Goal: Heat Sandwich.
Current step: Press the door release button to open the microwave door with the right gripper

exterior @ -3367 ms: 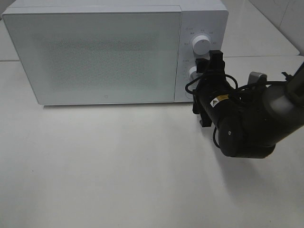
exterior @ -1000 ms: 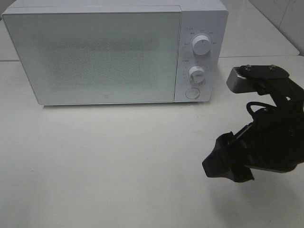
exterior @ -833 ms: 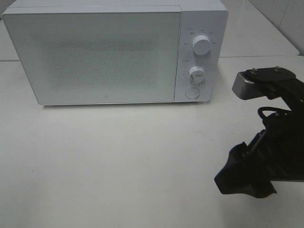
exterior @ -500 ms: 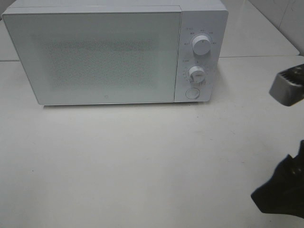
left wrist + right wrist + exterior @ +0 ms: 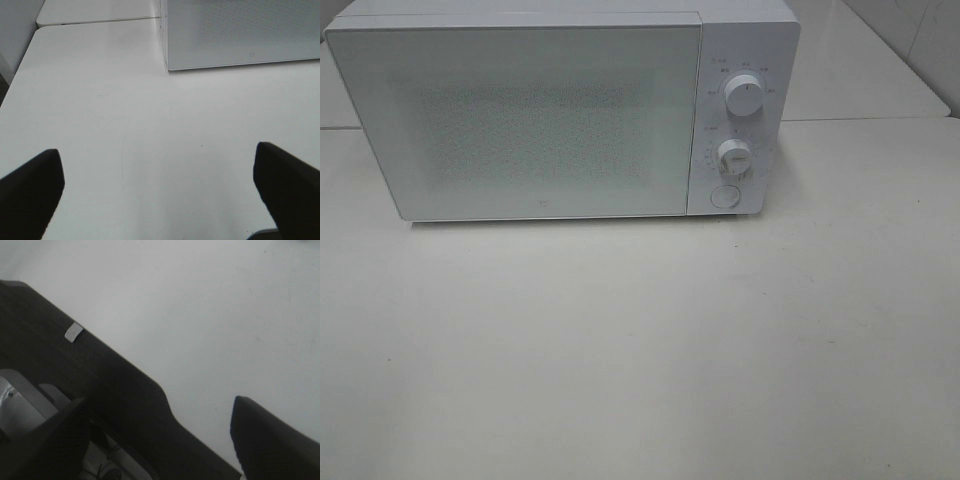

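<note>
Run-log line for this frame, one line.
microwave: shut | sandwich: not in view | left gripper: open, empty, above table | right gripper: open, empty | high view: neither gripper shown

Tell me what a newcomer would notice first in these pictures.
The big white microwave stands out first, at the back of the pale table, with its door shut and an upper knob and lower knob on its right-hand panel. Next, in the left wrist view, the left gripper shows dark fingers spread wide over bare tabletop, holding nothing.
</note>
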